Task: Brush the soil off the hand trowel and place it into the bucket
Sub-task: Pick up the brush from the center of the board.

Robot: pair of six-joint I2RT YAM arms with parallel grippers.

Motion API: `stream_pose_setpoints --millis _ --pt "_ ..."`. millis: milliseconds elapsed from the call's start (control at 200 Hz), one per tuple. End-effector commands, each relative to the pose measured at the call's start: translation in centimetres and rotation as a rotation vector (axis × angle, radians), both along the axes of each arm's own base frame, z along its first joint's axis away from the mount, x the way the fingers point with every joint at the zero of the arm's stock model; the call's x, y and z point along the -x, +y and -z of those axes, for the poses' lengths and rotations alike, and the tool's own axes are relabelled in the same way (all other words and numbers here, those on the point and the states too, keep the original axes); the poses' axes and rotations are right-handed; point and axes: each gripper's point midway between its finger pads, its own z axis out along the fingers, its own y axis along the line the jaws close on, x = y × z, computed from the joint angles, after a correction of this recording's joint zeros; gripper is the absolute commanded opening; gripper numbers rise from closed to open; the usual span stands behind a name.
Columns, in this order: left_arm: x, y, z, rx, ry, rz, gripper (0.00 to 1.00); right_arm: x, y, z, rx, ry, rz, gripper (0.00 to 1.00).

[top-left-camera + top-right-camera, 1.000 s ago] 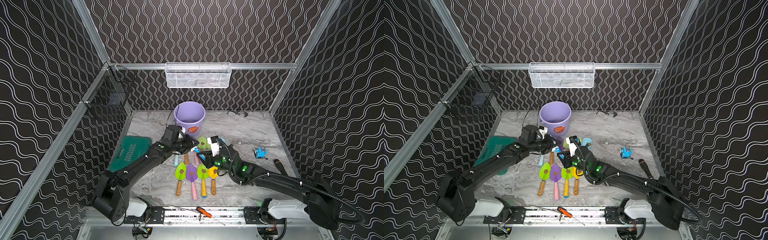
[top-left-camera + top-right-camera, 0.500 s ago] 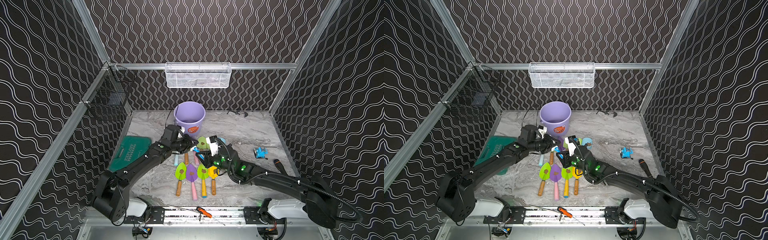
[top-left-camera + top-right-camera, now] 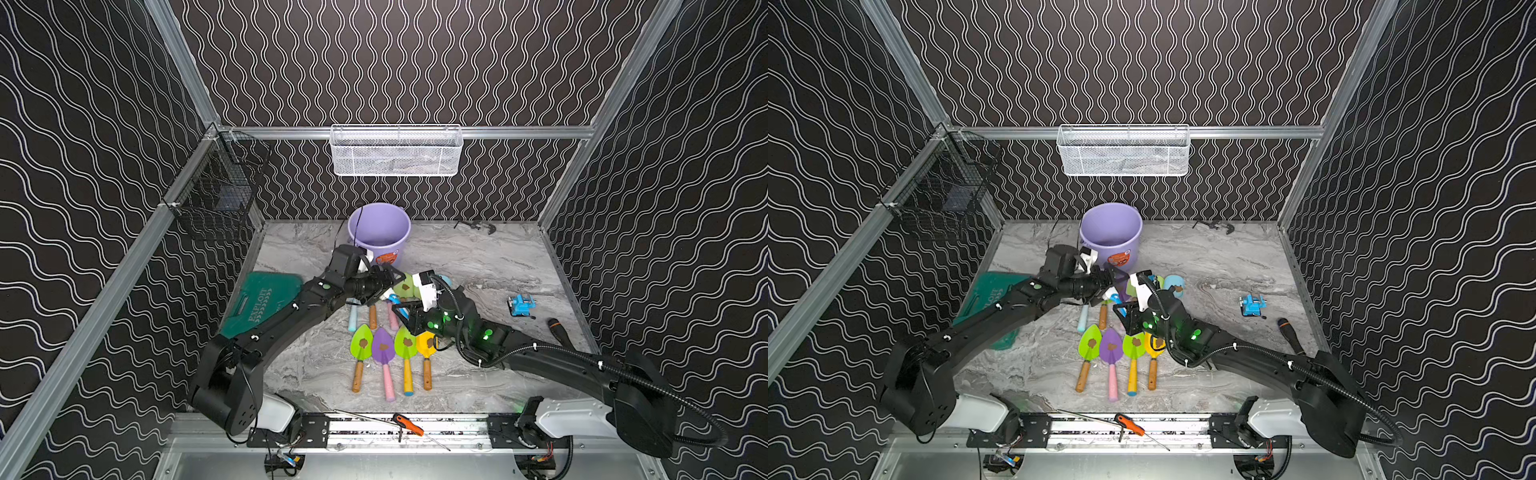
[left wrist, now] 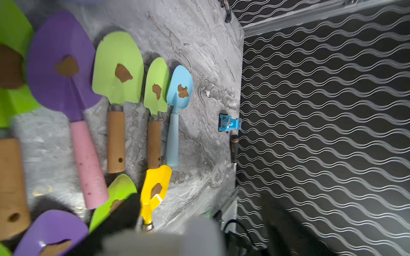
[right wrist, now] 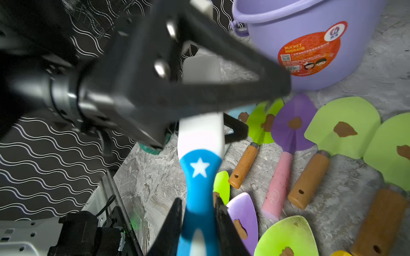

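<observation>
left gripper [image 3: 390, 286]: jaws spread wide on either side of the white end of the brush [image 5: 200, 137], not pinching it.
right gripper [image 5: 197, 208]: pressed together on the brush's blue star-marked handle, holding it raised above the trowels.
hand trowels [image 3: 383, 349]: two rows lie flat on the marble table [image 3: 478, 257]. The far row is under both grippers. The near row, green, purple, green and yellow, is just base-side of the right gripper.
soil [image 3: 363, 343]: one brown clump on each blade that shows.
bucket [image 3: 379, 232]: upright just beyond the left gripper, orange sticker facing the grippers. Only its purple inner wall shows, and the trowels all lie outside it.
white mesh basket [image 3: 395, 151]: hangs on the back rail, high beyond both grippers. A greyish shape shows through the mesh, which I cannot identify.
black wire basket [image 3: 216, 195]: hangs on the side rail, well left of the left gripper. It holds a dark block.
green case [image 3: 257, 299]: closed, lying under the left arm.
</observation>
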Motion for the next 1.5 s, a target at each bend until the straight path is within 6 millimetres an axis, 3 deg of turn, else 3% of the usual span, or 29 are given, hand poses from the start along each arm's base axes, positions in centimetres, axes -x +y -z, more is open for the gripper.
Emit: stream_pose_setpoints --millis 0,160,280,370,460,510,636,751,826,911,971,1211,1491 --pt "-0.9 3.2 0.6 -0.286 -0.109 0.006 0.99 -0.6 -1.4 0.8 0.054 0.023 0.053 0.0" --pt "-1.9 8.6 0.2 -0.649 -0.263 -0.043 0.99 -1.6 -4.7 1.9 0.129 0.05 0.146 0.0" --pt "0.2 11.0 1.3 -0.758 -0.215 -0.033 0.99 -1.5 -7.3 1.6 0.157 0.017 0.211 0.0" --pt "2.6 11.1 3.4 -0.779 -0.189 0.043 0.98 -1.0 -8.9 1.5 0.18 0.012 0.242 0.0" --pt "4.8 12.1 5.8 -0.82 -0.146 0.051 0.99 -0.3 -9.5 1.6 0.201 0.025 0.227 0.0" --pt "5.0 12.6 6.3 -0.836 -0.15 0.038 0.99 -0.1 -9.6 1.7 0.207 0.034 0.227 0.0" --pt "2.2 12.5 4.6 -0.898 -0.212 0.006 0.99 -0.4 -9.1 1.5 0.19 0.016 0.217 0.0" --pt "-0.2 11.3 3.0 -0.891 -0.238 0.017 0.99 -0.9 -8.4 1.1 0.202 0.015 0.205 0.0" --pt "1.1 11.0 4.6 -0.872 -0.18 0.038 0.98 -0.8 -8.4 1.1 0.206 0.028 0.201 0.0" --pt "3.6 12.6 7.7 -0.887 -0.095 0.023 0.96 -0.4 -9.0 1.6 0.191 0.039 0.216 0.0" --pt "4.4 13.6 9.1 -0.917 -0.072 0.01 0.93 -0.3 -9.3 1.8 0.167 0.039 0.231 0.0" --pt "1.9 12.8 12.3 -0.957 -0.081 0.016 0.78 -0.8 -8.2 2.0 0.183 0.045 0.203 0.0" --pt "0.0 12.5 14.4 -1.004 -0.09 0.023 0.61 -1.0 -8.2 1.6 0.152 0.032 0.22 0.0"
